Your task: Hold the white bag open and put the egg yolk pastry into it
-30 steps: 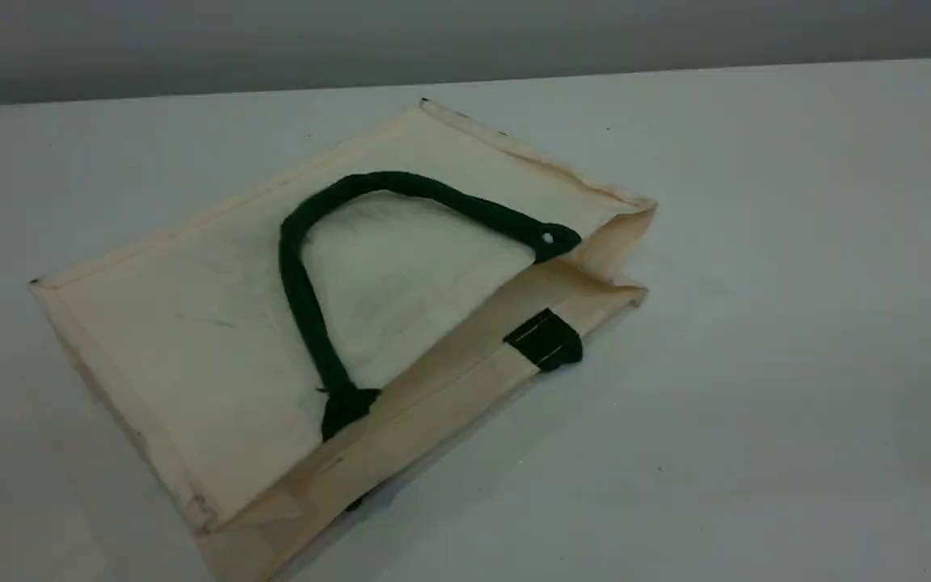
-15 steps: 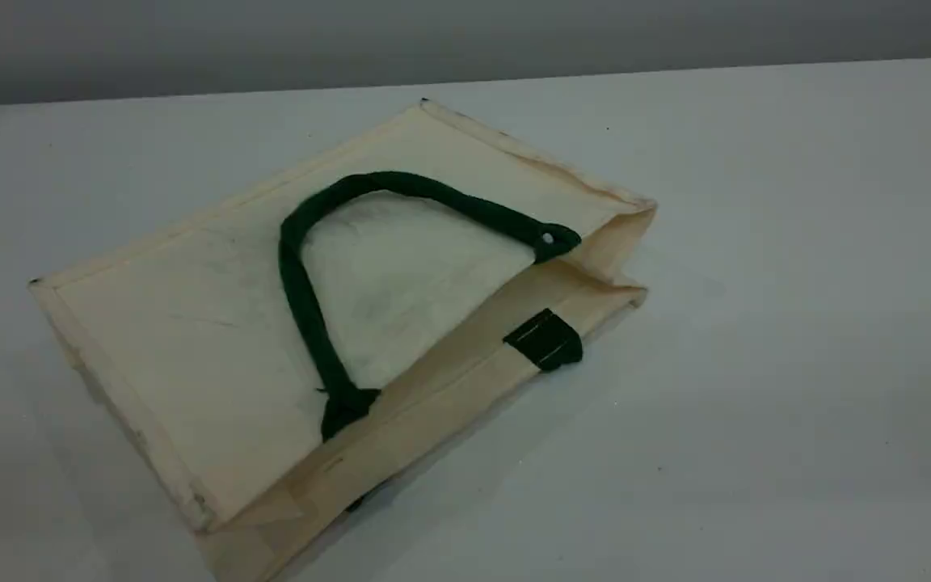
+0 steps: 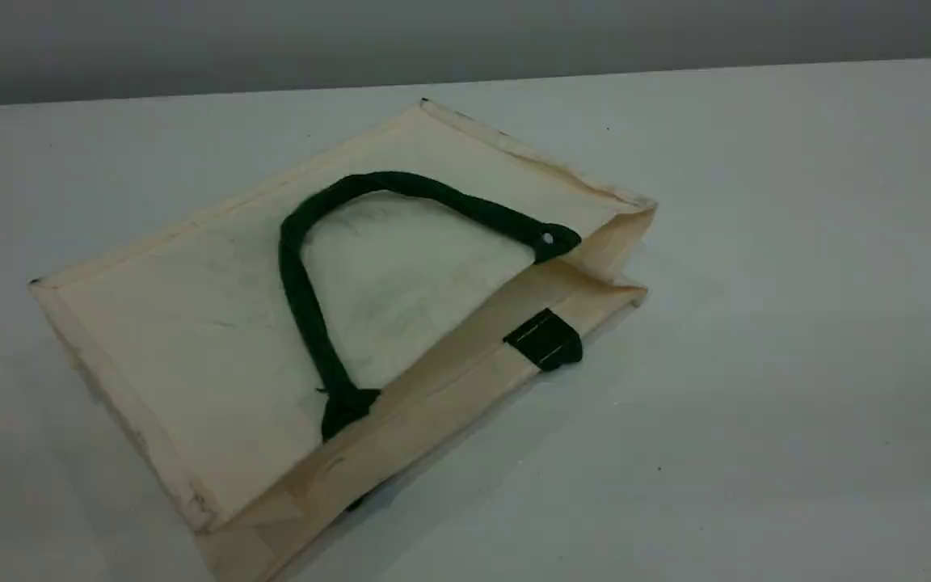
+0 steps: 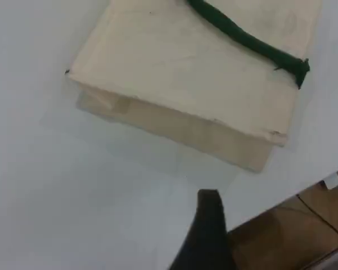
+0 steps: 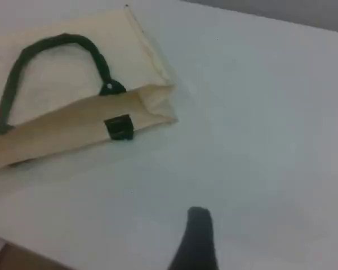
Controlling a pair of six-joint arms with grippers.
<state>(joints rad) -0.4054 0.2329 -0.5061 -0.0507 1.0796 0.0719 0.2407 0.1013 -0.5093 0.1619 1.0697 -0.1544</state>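
The white bag (image 3: 215, 339) lies flat on the table, its mouth toward the right and only slightly parted at the far corner. A dark green rope handle (image 3: 304, 299) rests curved on its upper face, and a dark green tab (image 3: 546, 339) sits on the lower lip. The left wrist view looks at the bag (image 4: 180, 73) from its closed bottom end, with one dark fingertip (image 4: 209, 219) above bare table, short of it. The right wrist view faces the bag (image 5: 56, 84) at its mouth, with one fingertip (image 5: 197, 236) well clear. Nothing is held. The egg yolk pastry is out of view.
The pale grey table (image 3: 756, 323) stretches wide to the right of the bag. Its edge and the brown floor (image 4: 304, 230) below show at the lower right of the left wrist view. A grey wall runs behind the table's far edge.
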